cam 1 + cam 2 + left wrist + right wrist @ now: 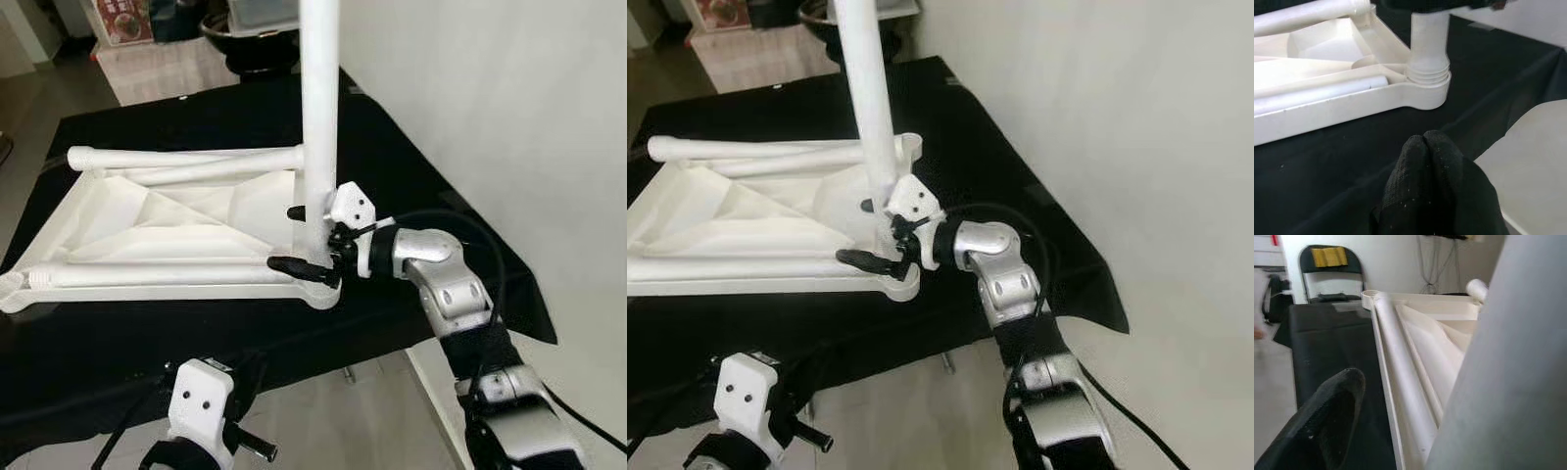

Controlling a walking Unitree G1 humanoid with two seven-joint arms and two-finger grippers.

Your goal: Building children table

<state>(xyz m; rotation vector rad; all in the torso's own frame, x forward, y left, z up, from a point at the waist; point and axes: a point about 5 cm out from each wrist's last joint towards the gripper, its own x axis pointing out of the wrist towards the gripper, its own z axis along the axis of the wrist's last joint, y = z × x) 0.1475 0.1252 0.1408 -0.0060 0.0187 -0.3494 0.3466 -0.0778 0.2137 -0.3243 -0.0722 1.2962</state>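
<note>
A white plastic table top (147, 291) lies upside down on a table draped in black cloth (196, 338). One white leg (318, 117) stands upright in the near right corner socket (1427, 83). Three more legs lie inside the top, two along the far rim (186, 157) and one along the near rim (157, 275). My right gripper (299, 238) is open and straddles the upright leg just above the socket. One finger (1327, 431) stands off the leg with a gap. My left gripper (1425, 144) is shut on nothing, low by the cloth's front edge and pointing at the socket.
A white wall (509, 117) runs close along the right side of the table. Pale floor (333, 411) shows below the front edge. Beyond the table's far end are a pale cabinet and dark containers (255, 24). A black folding chair (1330, 269) stands across the room.
</note>
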